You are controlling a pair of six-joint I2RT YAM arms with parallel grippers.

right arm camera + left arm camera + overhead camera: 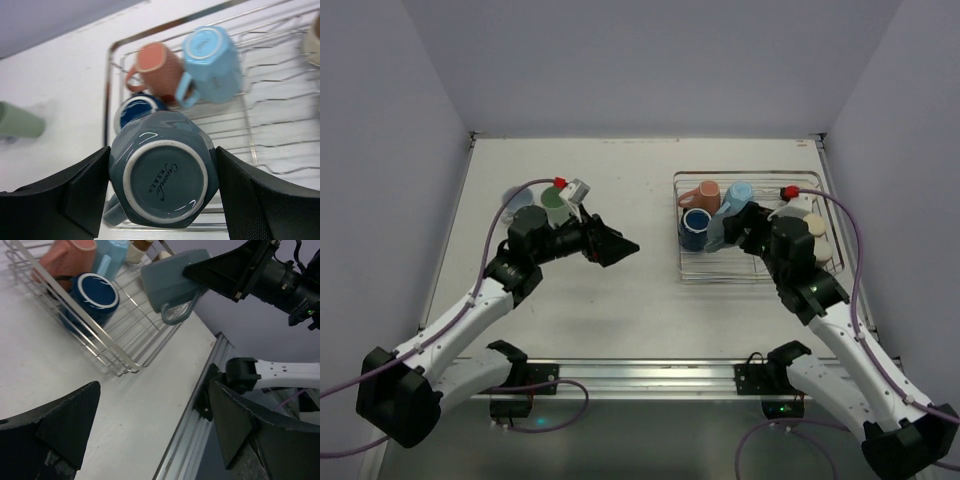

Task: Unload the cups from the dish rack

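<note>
A grey-blue mug (162,177) hung over the near edge of the dish rack (677,235), pinched at its sides by the right end effector (735,228). Its stamped base faced the wrist camera. From the left wrist view it lay tilted, handle hanging down, above the wires. Behind it in the rack sat a dark blue cup (695,226) at the left side. Farther back, a salmon-pink mug (703,194) and a light blue mug (738,194) leaned side by side, touching. Beige cups (815,232) stood at the rack's right side, partly hidden by the arm. Well to the left of the rack, a green cup (556,205) stood on the pale surface (620,170) with another cup (517,200) just beside it. Between those and the rack hovered the left end effector (612,244), its fingers (60,425) spread wide and holding nothing.
</note>
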